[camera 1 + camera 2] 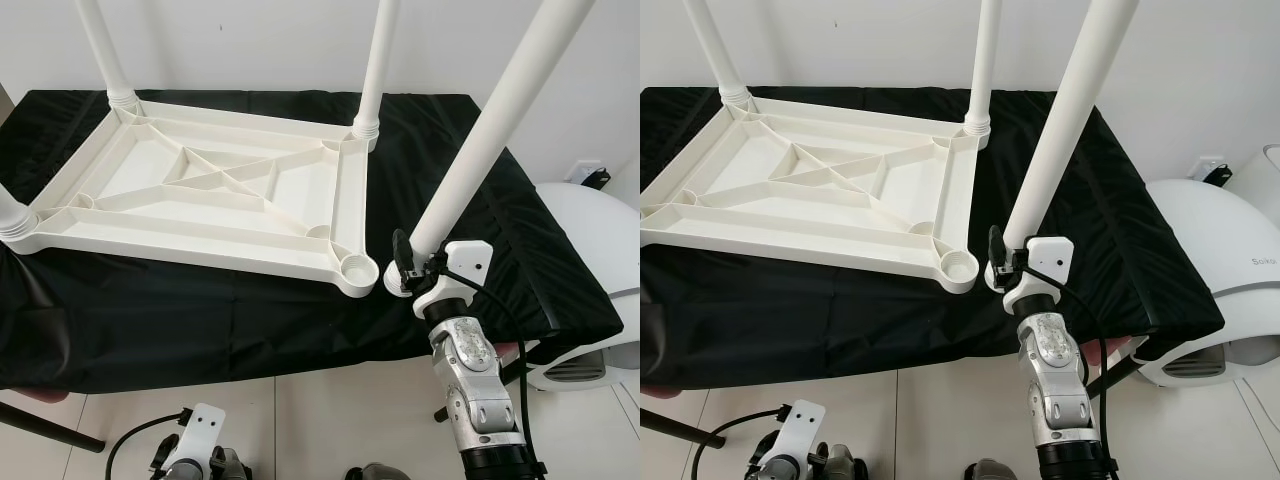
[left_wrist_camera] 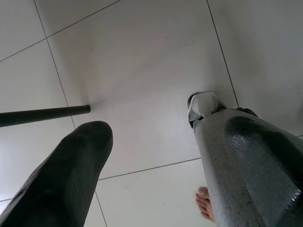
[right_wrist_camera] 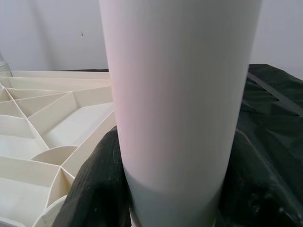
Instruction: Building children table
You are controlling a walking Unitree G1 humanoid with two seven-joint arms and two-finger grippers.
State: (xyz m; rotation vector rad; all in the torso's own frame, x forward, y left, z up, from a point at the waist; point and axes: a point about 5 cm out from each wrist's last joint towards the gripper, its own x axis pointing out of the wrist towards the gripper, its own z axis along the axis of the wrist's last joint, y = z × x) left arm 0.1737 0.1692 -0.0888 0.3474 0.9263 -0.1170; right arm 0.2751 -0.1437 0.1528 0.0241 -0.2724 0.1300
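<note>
Right pincer point(image 1: 410, 268) gripping leg point(image 1: 480, 140) beside empty corner socket point(image 1: 357, 270)

One piece of lettering can be made out: on the rounded white plastic appliance point(image 1: 1230, 250) at the right edge of the right eye view, small grey letters are printed near the frame's border, about halfway down. They appear to begin "Sol", but the word is cut by the edge of the frame and is too small to be read with certainty. No other text, label, number or sign can be read in any of the views.
</note>
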